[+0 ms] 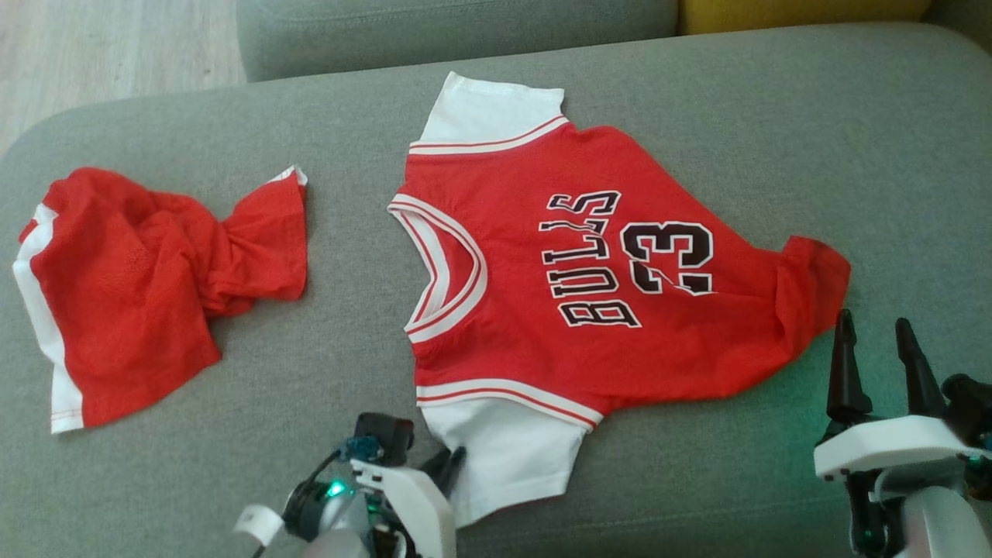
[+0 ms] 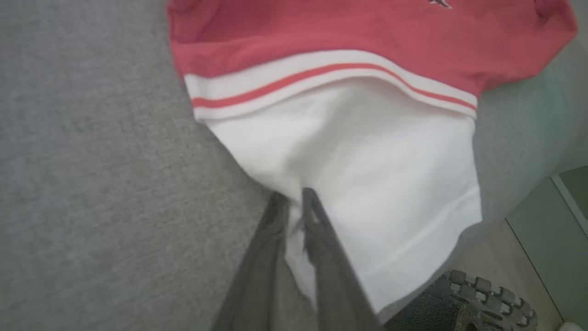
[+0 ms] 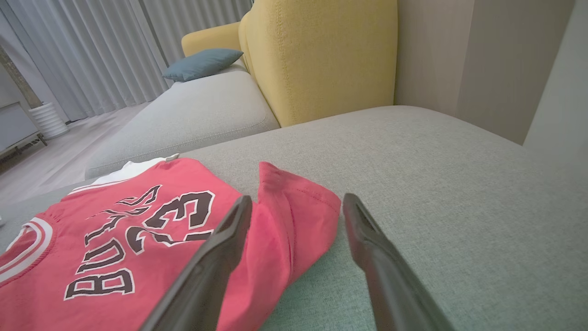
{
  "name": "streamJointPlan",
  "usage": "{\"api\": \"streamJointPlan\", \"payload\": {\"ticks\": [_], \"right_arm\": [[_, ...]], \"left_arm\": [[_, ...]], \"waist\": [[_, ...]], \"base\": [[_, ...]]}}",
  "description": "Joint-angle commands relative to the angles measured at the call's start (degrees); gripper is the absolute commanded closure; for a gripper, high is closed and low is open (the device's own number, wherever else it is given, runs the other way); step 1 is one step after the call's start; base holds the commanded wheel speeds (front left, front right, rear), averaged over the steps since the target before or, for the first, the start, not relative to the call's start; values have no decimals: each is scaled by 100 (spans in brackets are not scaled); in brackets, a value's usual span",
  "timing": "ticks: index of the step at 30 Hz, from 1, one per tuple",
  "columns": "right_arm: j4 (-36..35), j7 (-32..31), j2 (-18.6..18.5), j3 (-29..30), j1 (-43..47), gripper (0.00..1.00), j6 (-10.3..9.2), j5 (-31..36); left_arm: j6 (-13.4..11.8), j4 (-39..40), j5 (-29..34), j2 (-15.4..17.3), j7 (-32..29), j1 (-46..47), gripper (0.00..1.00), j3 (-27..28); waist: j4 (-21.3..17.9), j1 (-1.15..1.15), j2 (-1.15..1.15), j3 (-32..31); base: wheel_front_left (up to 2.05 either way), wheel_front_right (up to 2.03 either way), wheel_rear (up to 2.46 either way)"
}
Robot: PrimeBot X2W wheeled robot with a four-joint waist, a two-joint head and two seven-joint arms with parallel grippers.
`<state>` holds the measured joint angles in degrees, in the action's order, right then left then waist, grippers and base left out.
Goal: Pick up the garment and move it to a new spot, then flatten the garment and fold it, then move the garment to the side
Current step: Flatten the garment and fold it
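Note:
The garment [image 1: 589, 287] is a red jersey with white sleeves and black "BULLS 23" lettering, spread nearly flat on the grey sofa cushion [image 1: 349, 325], its hem bunched at the right. My left gripper [image 1: 451, 462] is at the edge of the near white sleeve [image 1: 504, 457]. In the left wrist view, that gripper [image 2: 294, 200] has its fingers [image 2: 321, 239] closing with the white sleeve cloth [image 2: 367, 174] between them. My right gripper [image 1: 874, 322] stands open just right of the bunched hem [image 1: 810, 287]. In the right wrist view, the right gripper [image 3: 297, 202] straddles the hem's red corner [image 3: 298, 216] without touching it.
A second red garment with white side stripes [image 1: 139, 287] lies crumpled at the cushion's left end. Another grey seat [image 1: 457, 31] and a yellow backrest [image 3: 321, 55] lie beyond the far edge. Bare cushion [image 3: 436, 174] extends to the jersey's right.

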<state>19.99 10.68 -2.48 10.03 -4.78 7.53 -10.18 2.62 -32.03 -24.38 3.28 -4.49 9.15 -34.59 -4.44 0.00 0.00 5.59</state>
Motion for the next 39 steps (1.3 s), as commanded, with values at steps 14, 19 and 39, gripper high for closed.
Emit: {"api": "streamJointPlan", "payload": {"ticks": [14,19,39], "right_arm": [[65,32,-40,-65,-302,0,-4,85],[318,-69,-40,25,-440,0,-4,-11],[1884,-162,-40,-85,-1574,0,-4,-228]], "left_arm": [[-418,544,-109,7,1738,281,100,681],[-524,875,-64,50,1904,253,100,912],[-473,1056,110,-4,1947,270,100,772]], "waist": [[259,0,0,-243],[297,0,0,-274],[506,0,0,32]], "base": [[0,0,0],[0,0,0],[0,0,0]]}}
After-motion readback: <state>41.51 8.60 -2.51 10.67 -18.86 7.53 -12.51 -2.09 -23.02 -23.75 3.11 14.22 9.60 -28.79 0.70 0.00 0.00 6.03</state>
